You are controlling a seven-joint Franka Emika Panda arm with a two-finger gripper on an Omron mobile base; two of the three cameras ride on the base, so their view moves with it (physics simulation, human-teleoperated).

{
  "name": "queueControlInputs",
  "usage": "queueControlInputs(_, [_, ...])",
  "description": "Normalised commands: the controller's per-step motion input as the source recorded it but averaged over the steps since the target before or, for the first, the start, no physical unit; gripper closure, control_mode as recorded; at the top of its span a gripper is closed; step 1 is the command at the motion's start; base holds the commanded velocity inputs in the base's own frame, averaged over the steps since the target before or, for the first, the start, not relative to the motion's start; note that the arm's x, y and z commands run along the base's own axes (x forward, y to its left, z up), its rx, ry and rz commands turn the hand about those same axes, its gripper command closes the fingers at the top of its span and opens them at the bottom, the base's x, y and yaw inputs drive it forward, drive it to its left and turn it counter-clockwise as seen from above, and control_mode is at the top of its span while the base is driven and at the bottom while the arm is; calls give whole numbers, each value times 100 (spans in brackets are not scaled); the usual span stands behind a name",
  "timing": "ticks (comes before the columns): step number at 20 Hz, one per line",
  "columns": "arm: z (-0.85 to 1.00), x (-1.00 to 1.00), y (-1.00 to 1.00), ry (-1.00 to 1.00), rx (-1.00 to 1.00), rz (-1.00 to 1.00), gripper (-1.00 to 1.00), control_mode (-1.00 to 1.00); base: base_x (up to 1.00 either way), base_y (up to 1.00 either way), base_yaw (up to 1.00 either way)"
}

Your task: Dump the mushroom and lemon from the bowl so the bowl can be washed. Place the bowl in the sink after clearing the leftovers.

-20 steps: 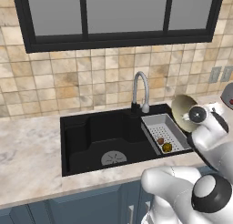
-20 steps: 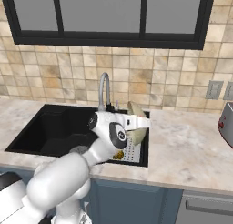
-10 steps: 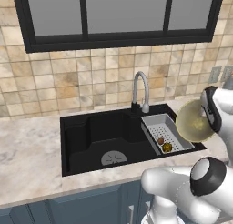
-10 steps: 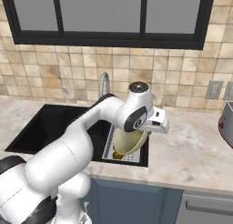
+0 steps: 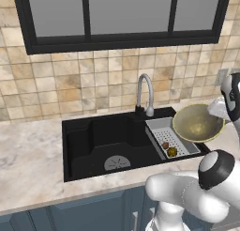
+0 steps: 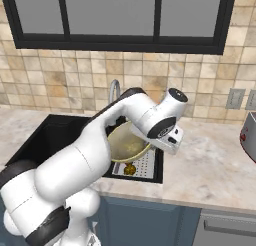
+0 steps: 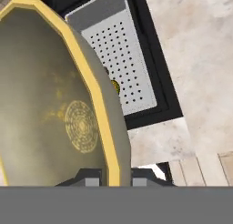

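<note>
hand view: end effector clamped on tilted bowl rim, above sink drainboard

The bowl is held by its rim between the fingertips. Beyond its edge, a sliver of the lemon is seen on the drainboard insert of the sink.

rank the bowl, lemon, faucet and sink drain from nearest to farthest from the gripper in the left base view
1. The bowl, held in the gripper at the right.
2. The lemon, on the drainboard below the bowl.
3. The faucet, behind the sink.
4. The drain, in the left basin.
</note>
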Motion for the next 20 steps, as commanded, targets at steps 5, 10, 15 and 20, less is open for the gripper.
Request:
queueControlInputs(5, [-52, -38, 100, 6, 29, -24, 100, -100, 0, 0, 0])
queueControlInputs(10, [-38, -48, 100, 1, 31, -29, 100, -100, 0, 0, 0])
queueControlInputs(15, [-24, -20, 100, 5, 23, -30, 100, -100, 0, 0, 0])
queueControlInputs(20, [0, -2, 100, 16, 1, -25, 100, -100, 0, 0, 0])
